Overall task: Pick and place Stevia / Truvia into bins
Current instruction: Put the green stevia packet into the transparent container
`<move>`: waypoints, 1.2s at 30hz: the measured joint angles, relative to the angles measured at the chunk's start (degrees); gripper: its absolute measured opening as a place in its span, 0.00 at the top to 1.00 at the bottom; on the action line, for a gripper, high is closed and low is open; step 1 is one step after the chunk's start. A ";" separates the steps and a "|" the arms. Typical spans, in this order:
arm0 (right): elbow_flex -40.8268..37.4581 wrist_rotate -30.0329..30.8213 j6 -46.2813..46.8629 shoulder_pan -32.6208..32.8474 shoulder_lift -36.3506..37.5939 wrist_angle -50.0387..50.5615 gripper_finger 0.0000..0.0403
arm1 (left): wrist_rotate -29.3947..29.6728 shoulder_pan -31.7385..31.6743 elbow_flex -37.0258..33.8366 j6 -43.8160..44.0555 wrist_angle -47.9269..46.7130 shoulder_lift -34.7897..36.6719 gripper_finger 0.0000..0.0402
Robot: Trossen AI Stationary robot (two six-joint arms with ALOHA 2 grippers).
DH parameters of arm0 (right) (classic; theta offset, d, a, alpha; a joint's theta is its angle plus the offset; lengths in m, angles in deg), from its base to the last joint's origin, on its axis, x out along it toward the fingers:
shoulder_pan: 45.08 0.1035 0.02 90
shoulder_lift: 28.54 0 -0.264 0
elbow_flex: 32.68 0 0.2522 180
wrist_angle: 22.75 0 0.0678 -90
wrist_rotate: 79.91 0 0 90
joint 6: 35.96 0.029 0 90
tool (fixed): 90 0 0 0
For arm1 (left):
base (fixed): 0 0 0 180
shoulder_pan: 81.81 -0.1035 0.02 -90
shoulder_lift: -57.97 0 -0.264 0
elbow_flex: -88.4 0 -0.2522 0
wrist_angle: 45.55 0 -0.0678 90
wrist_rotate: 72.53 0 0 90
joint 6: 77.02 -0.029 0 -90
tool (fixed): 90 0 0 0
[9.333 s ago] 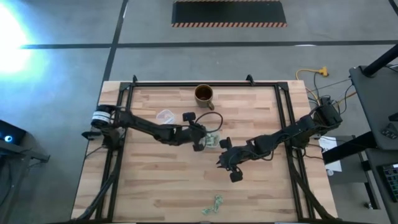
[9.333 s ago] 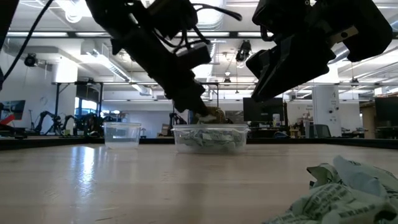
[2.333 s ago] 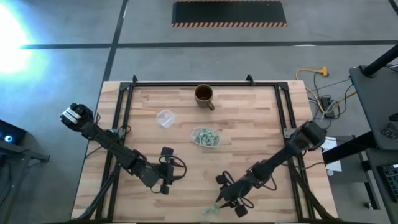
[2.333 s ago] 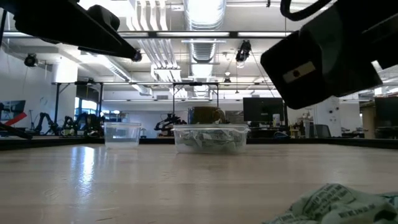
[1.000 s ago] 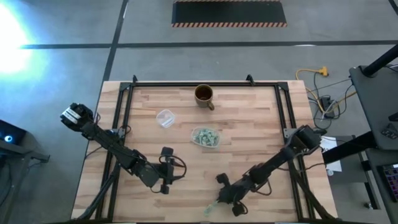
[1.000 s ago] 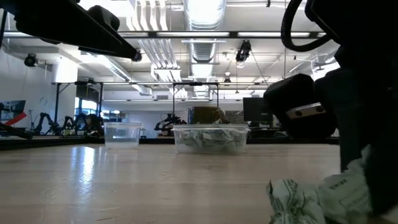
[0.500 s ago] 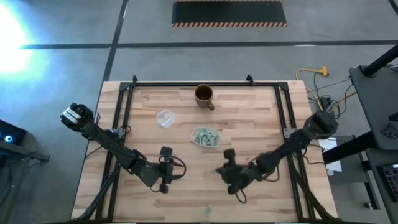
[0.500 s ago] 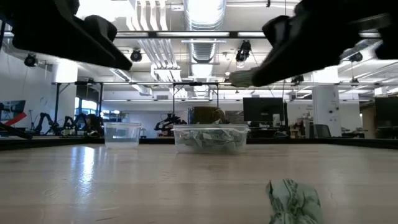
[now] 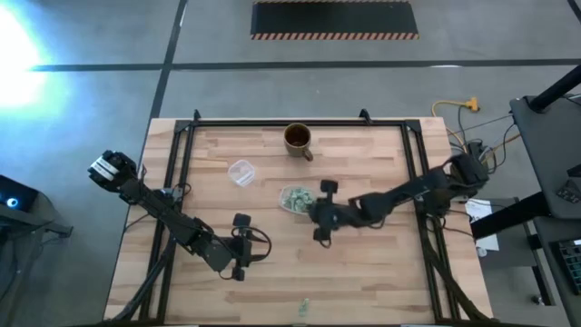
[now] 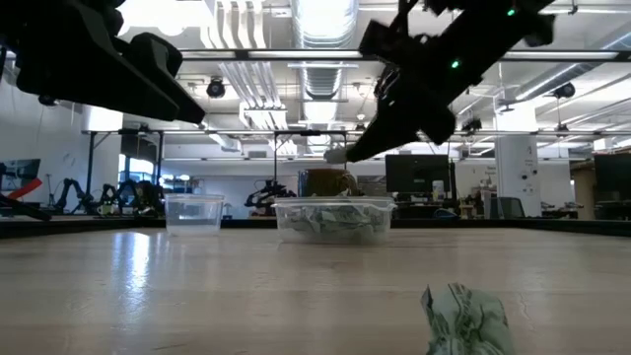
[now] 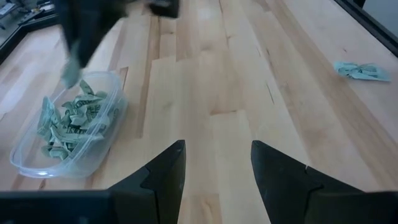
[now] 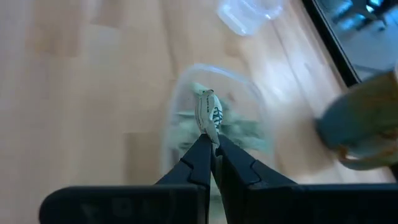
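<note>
1. Desk (image 9: 363,263): pale wooden planks inside a dark frame, carrying every item listed below.
2. My right arm is reaching in from the desk's right edge toward the middle. My right gripper (image 9: 315,211) is hanging just at the right rim of the bin, above the desk, and in the right wrist view (image 12: 209,149) its fingers are pressing together on one sachet.
3. My left arm is lying across the desk's left part, and my left gripper (image 9: 241,271) is waiting near the front-left area, well apart from the bin. Its fingers (image 11: 166,171) are standing apart with nothing between them.
4. Brown mug (image 9: 298,139): standing upright near the far edge of the desk, behind the bin.
5. Bin (image 9: 296,200): a clear shallow tub near the desk's centre, holding a heap of green-and-white sachets (image 11: 69,121); seen also in the low view (image 10: 333,219).
6. Clear round cup (image 9: 241,172): sitting to the left of the bin and apart from it; I cannot tell whether anything is inside.
7. Held sachet (image 12: 208,118): sticking up from my right gripper's tips, over the bin.
8. Loose sachet (image 10: 466,320): lying crumpled on the desk near the front edge (image 9: 303,309), well apart from the bin.
</note>
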 joint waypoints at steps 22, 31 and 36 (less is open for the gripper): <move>0.00 -11.99 -0.15 -10.04 -0.12 -0.46 0.74 | 0.00 0.00 0.00 0.00 -0.03 0.00 0.59; 0.00 -11.66 -1.14 -8.39 2.21 -0.49 0.60 | 0.00 0.00 0.00 0.09 -0.02 0.00 0.59; 0.00 -11.00 -3.35 -5.61 5.09 1.25 0.63 | 0.00 0.00 0.00 0.09 -0.07 0.00 0.59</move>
